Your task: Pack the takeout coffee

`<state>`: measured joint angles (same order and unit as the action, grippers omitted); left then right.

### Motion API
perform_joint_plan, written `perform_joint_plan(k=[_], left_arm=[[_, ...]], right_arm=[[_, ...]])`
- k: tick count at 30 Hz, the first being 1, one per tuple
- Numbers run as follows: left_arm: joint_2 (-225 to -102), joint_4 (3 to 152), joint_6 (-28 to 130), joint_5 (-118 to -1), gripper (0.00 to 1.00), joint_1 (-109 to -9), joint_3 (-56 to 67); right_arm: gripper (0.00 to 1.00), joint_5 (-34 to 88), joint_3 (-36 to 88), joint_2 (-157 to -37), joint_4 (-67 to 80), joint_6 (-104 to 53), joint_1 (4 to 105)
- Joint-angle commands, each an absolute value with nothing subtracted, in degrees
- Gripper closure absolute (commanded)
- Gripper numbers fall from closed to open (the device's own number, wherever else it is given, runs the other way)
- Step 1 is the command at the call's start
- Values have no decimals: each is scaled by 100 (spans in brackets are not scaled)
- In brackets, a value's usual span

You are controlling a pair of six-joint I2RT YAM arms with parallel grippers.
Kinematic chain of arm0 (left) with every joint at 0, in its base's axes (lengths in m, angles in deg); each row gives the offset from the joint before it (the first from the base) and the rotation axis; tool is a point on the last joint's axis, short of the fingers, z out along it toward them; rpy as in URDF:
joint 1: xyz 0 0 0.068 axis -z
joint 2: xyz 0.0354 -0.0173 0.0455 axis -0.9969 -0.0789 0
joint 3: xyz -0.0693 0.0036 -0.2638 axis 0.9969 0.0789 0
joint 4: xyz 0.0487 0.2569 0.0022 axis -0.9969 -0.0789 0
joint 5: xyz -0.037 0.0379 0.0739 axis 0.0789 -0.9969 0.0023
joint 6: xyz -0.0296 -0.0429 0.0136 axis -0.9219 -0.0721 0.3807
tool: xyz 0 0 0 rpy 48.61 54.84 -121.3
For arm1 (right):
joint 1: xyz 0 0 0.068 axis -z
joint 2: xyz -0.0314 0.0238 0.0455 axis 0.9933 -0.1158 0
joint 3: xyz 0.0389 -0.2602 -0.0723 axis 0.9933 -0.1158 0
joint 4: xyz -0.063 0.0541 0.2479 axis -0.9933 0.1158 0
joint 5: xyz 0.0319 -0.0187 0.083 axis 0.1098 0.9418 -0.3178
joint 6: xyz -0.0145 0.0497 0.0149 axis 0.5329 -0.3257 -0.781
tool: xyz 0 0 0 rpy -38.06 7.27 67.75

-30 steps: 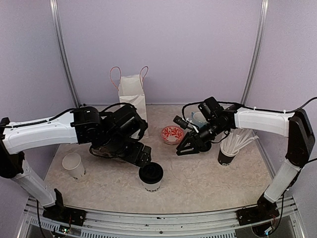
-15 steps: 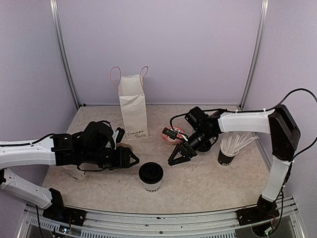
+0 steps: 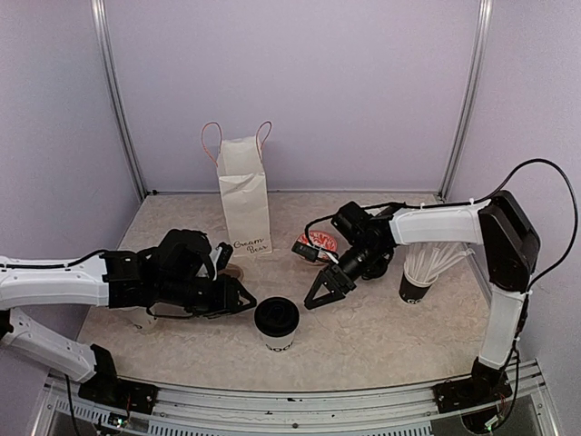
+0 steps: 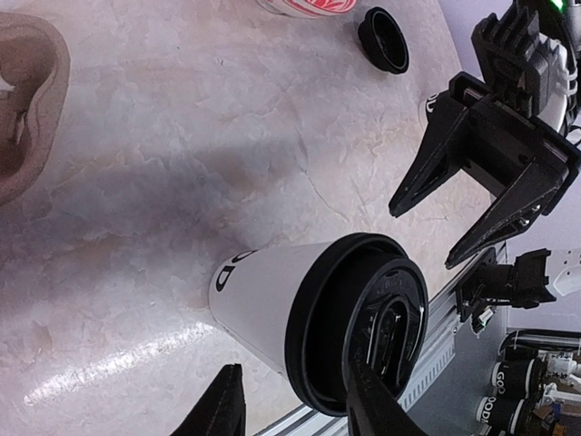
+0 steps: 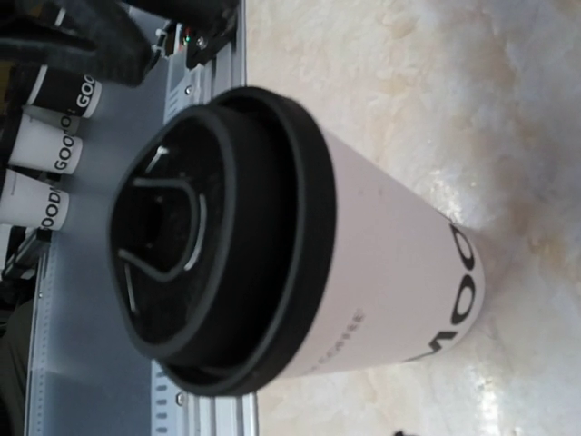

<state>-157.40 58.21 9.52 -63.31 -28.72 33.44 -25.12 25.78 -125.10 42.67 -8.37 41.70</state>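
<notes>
One takeout coffee cup (image 3: 277, 324), white with a black lid, stands near the front edge. It also shows in the left wrist view (image 4: 272, 295) and the right wrist view (image 5: 363, 272). My left gripper (image 3: 243, 304) is open just left of the cup at cup height, with its fingers (image 4: 222, 404) just short of the cup and not touching. My right gripper (image 3: 320, 292) is open and empty a little to the cup's upper right, and it shows in the left wrist view (image 4: 481, 173). A second white cup (image 3: 143, 320) is mostly hidden behind my left forearm.
A white paper bag (image 3: 245, 195) stands at the back. A red patterned bowl (image 3: 320, 242) and a loose black lid (image 4: 386, 41) lie near my right arm. A brown cup carrier (image 4: 27, 100) lies by the bag. A dark cup of straws (image 3: 418, 280) stands at the right.
My left arm has dropped a little and its gripper is still beside the lidded cup on the left. My right gripper has moved left and down toward the same cup.
</notes>
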Motion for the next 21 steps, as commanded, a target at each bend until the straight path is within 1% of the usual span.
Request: perform_joint_plan(k=[1, 4, 12, 21], left_arm=[[-15825, 5969, 868, -6250, 63, -2971, 3411], [-15864, 6025, 859, -6214, 66, -2999, 3423], [-16090, 6303, 919, -5978, 66, -3038, 3408], [-16343, 6349, 964, -5831, 66, -3037, 3393]], right_arm=[[53, -2728, 2845, -12690, 4415, -874, 4119], [52, -2803, 2930, -12760, 4450, -883, 4116], [51, -2824, 3123, -12904, 4516, -906, 4080], [50, -2564, 3241, -13062, 4697, -793, 3862]])
